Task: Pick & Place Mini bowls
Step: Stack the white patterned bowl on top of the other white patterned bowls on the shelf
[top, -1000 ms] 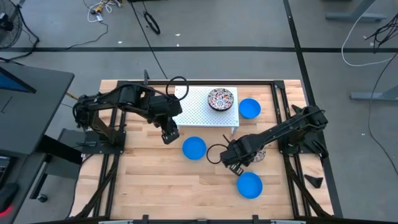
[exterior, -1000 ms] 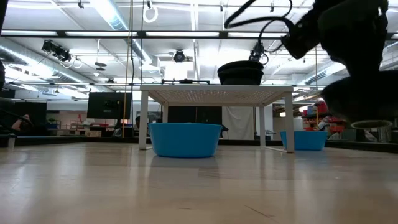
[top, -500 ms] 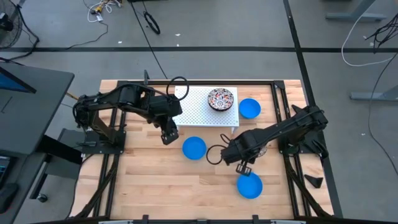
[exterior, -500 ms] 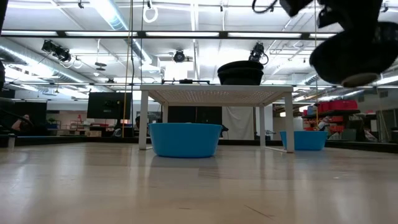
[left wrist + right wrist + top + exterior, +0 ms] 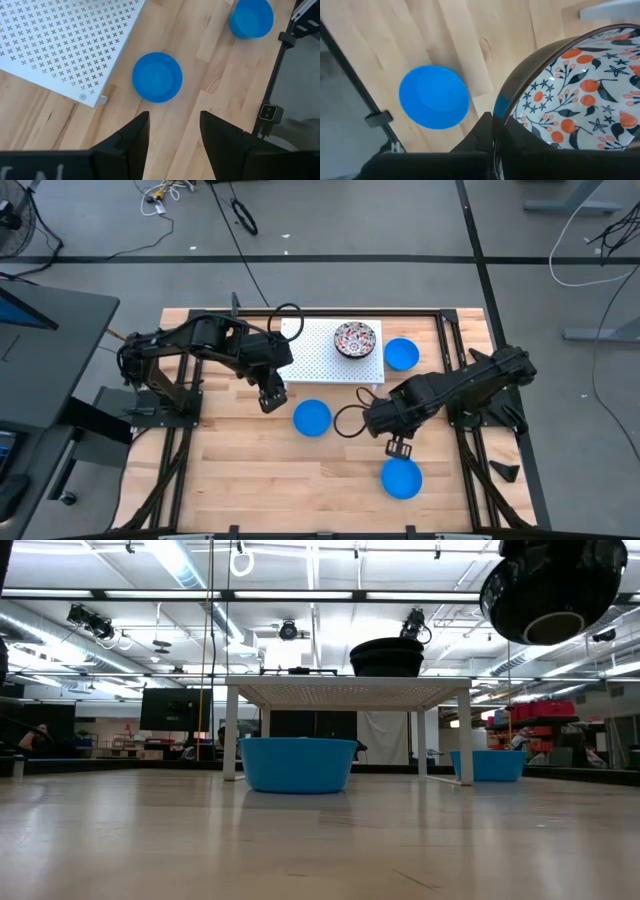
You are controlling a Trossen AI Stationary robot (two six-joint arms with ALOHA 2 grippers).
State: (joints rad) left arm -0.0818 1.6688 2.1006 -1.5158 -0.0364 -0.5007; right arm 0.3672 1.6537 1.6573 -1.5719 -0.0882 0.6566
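The right gripper has its jaws clamped on the rim of a floral bowl, a grip only its wrist view shows; the low view shows that bowl lifted high above the desk. Farther off, the left gripper hangs with jaws apart over a blue bowl. No writing is legible.

place: robotics lab | evidence: ceiling strip lights; floor cables; monitor

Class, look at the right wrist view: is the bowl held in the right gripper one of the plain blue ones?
No: the right gripper is shut on the rim of a floral bowl, while a plain blue bowl lies on the table below.
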